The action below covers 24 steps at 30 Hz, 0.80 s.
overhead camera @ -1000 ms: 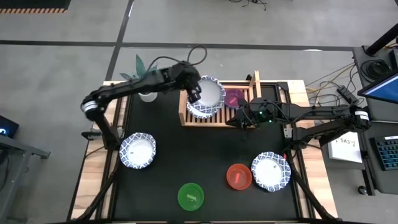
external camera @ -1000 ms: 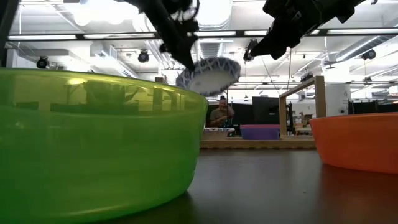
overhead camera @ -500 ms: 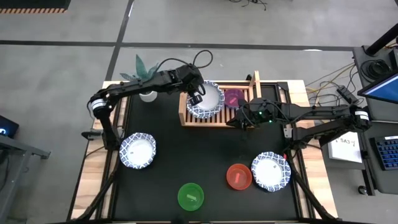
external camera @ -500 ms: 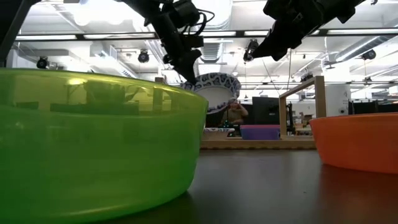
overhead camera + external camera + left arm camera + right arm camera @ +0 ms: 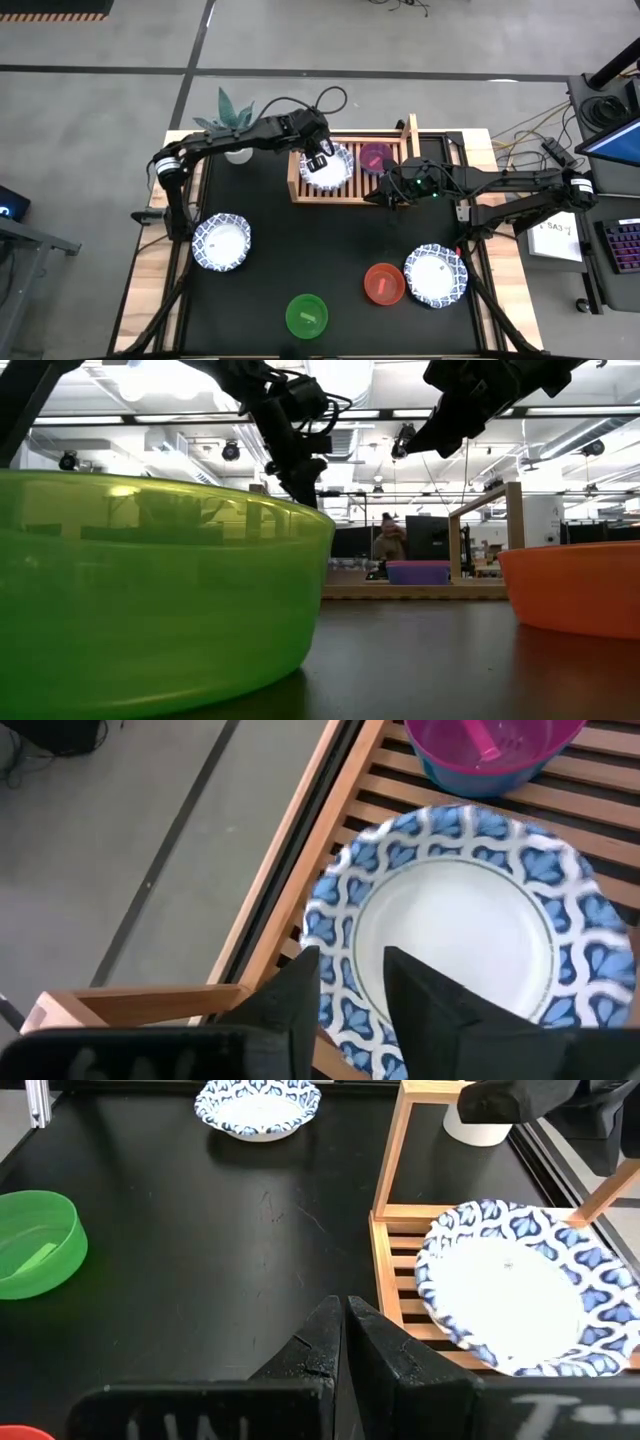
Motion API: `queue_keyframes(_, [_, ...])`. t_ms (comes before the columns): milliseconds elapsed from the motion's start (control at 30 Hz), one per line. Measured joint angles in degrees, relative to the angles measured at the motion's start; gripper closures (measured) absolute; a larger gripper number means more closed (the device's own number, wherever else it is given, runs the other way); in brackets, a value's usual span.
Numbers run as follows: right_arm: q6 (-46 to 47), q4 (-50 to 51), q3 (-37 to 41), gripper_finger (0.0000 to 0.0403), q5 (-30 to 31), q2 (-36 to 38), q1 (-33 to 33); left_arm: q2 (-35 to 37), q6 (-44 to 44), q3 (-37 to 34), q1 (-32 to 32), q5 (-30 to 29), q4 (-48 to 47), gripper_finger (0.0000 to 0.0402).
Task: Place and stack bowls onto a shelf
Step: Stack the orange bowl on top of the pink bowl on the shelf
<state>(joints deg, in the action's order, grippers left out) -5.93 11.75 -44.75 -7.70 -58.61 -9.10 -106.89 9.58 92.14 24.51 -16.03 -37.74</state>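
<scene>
A white bowl with a blue patterned rim [image 5: 330, 168] [image 5: 455, 930] [image 5: 510, 1285] sits flat on the left part of the wooden slatted shelf [image 5: 297, 190]. My left gripper [image 5: 321, 159] [image 5: 352, 965] stands over its near-left rim, open around it. Beside it on the shelf, a magenta bowl [image 5: 377, 157] [image 5: 490, 740] is nested in a teal one. My right gripper [image 5: 385, 193] [image 5: 343, 1325] is shut and empty, hovering just in front of the shelf's near rail. In the low view the green bowl hides the shelved white bowl. My left gripper has let go of the white bowl but is still at its patterned rim [image 5: 349, 1002], on the side toward the shelf's left rail. The rim is between the open fingers, one inside the bowl and one [image 5: 295, 1005] outside, coming from above. The bowl lies level, its base on the shelf slats.
On the black table lie two more blue-rimmed white bowls [image 5: 221, 241] [image 5: 435, 276], a red bowl [image 5: 384, 284] and a green bowl [image 5: 306, 315] [image 5: 150, 590]. A white plant pot [image 5: 237, 152] stands left of the shelf. A person [image 5: 388, 540] shows in the room beyond.
My left gripper has moved down and slightly toward the far edge, bringing the white bowl from a tilted, lifted pose to lying flat on the shelf's left part. The right arm has kept still.
</scene>
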Motion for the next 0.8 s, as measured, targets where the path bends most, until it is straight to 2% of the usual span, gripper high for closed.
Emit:
queue_keyframes(200, [0.0, 0.0, 0.0, 0.0392, 0.0, 0.0, 0.0, 0.4, -0.1, 1.2, -0.5, -0.1, -2.9, 0.0283])
queue_keyframes(500, [0.0, 0.0, 0.0, 0.0392, 0.2, 0.0, 0.0, 4.7, -1.9, 2.7, -6.3, 1.3, -12.0, 0.0290])
queue_keyframes(533, [0.0, -0.1, 0.0, 0.0392, 0.2, 0.0, 0.0, 5.3, -1.4, 2.6, -7.1, 3.2, -13.4, 0.0291])
queue_keyframes(600, [0.0, -0.2, 0.0, 0.0392, 0.2, 0.0, 0.0, 6.7, 0.7, 2.3, -8.6, 10.8, -16.3, 0.0295])
queue_keyframes(800, [1.1, -1.6, 0.0, 0.0392, 0.2, 0.0, 0.0, 12.9, 8.4, -4.9, -13.2, 40.9, -17.0, 0.0305])
